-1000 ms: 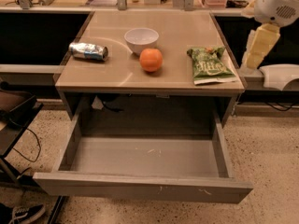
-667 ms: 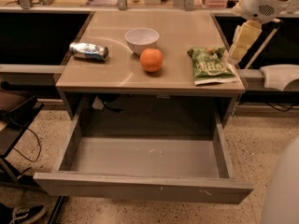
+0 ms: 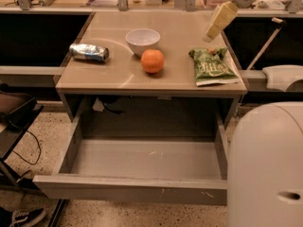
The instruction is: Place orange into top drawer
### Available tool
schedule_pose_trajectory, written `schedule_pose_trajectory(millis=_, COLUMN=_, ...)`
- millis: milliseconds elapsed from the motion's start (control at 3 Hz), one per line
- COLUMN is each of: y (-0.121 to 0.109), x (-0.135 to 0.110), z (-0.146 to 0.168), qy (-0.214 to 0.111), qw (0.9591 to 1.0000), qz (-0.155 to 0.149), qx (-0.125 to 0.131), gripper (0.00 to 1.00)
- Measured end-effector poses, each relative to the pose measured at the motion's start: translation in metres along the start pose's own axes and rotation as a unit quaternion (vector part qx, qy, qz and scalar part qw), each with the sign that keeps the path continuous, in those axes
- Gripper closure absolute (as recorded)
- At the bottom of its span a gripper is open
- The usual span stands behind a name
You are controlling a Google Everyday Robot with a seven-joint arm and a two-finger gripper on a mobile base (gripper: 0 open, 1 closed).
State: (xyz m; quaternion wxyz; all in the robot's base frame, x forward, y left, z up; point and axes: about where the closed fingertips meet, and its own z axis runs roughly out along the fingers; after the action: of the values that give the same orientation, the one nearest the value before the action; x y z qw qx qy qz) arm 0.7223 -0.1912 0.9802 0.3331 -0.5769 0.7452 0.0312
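Since the top drawer (image 3: 142, 157) stands pulled out at the near edge, treat the pick as the step in hand. Locate the orange (image 3: 152, 60) mid-table, just in front of the white bowl (image 3: 142, 39) and left of the green bag (image 3: 210, 66). The gripper (image 3: 214, 26) hangs empty over the far right corner; whether it is spread or pressed together cannot be told. Approach the fruit from above, clear of the bowl rim; it will likely roll.

The table (image 3: 113, 77) fills the upper middle of the frame. On it lie a can (image 3: 89, 52) at left, a bowl (image 3: 142, 40) and an orange (image 3: 152, 61) at center, and a green bag (image 3: 209, 66) at right. The gripper (image 3: 210, 33) hangs at upper right.
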Motion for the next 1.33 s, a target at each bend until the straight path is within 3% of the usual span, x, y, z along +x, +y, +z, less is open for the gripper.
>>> schedule_pose_trajectory(millis=333, y=0.002, x=-0.042, z=0.013, qy=-0.013, qw=0.9998, qz=-0.009, qx=-0.011, gripper=0.0)
schedule_pose_trajectory(millis=667, y=0.003, x=-0.046, z=0.018, qy=-0.014, qw=0.9997, qz=-0.011, qx=-0.013, gripper=0.0)
schedule_pose_trajectory(millis=1000, y=0.003, x=-0.036, z=0.024, qy=-0.01, qw=0.9998, qz=0.003, qx=-0.017, gripper=0.0)
schedule_pose_trajectory(millis=1333, y=0.028, x=-0.046, z=0.06, qy=-0.038, qw=0.9968, qz=0.004, qx=-0.07, gripper=0.0)
